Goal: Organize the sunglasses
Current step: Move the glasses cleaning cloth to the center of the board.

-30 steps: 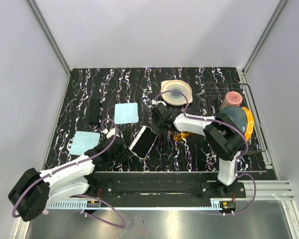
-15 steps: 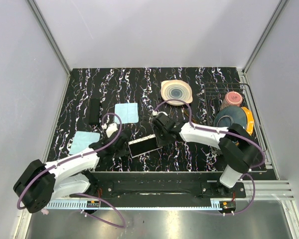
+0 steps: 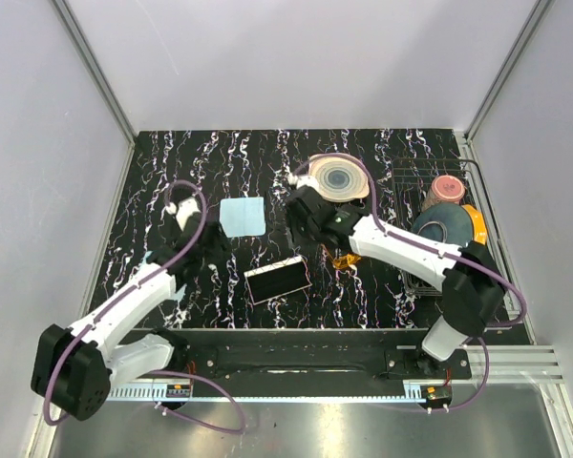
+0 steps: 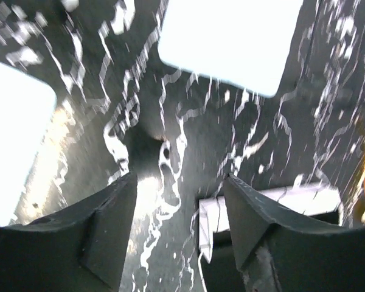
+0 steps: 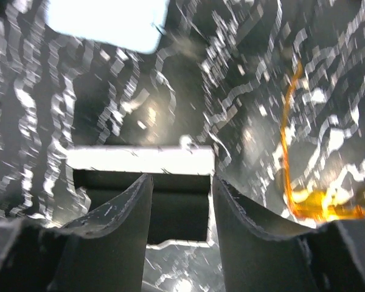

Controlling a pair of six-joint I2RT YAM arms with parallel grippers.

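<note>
Sunglasses [image 3: 346,259] lay on the marbled table [image 3: 220,162] near the white box [image 3: 278,280], partly under the right arm [image 3: 401,246]. Box sat dark interior up, apparently open to receive them. Both the left gripper [image 4: 179,182] and right gripper [image 5: 181,180] hung parted, holding nothing.

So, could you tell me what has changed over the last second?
Both grippers let go of the white box, which went from tilted in their hold to lying flat. The left gripper drew back leftward and the right gripper toward the far side, both open. The sunglasses and the plate stayed put.
</note>
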